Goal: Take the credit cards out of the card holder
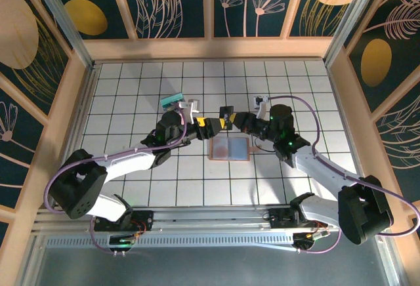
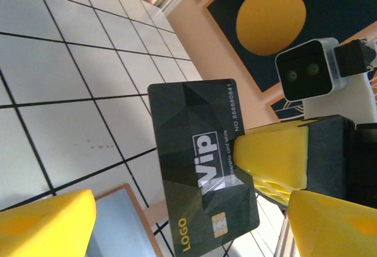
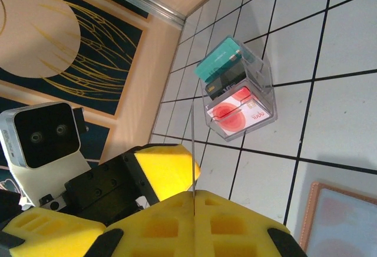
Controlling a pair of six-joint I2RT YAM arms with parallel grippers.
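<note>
black credit card [image 2: 200, 168], printed "vip" and "logo", chip at one end: pinched between the yellow pads [image 3: 235, 224] of my right gripper [image 3: 193, 201], which is pressed together on it. in the right wrist view the card appears edge-on, as a thin line rising from between the pads. the card is held in the air above the table [image 1: 131, 89], over the far edge of the card holder [image 1: 230, 148].

my left gripper [image 1: 211, 126]: spread. in the left wrist view its two yellow fingers [image 2: 47, 224] stand on either side of the card and apart from it. the two grippers face each other tip to tip over the middle of the table.

card holder: lies open and flat on the white tiled table, blue-grey inside facing up, salmon-tan border around it, just below the point where the grippers meet. whether it holds any cards i cannot tell.

clear plastic box [image 3: 238, 92]: stands on the table, to the left of the holder and farther back. contents: a teal card [image 3: 219, 62], a dark card [image 3: 227, 80], a red-and-white card [image 3: 238, 111].
</note>
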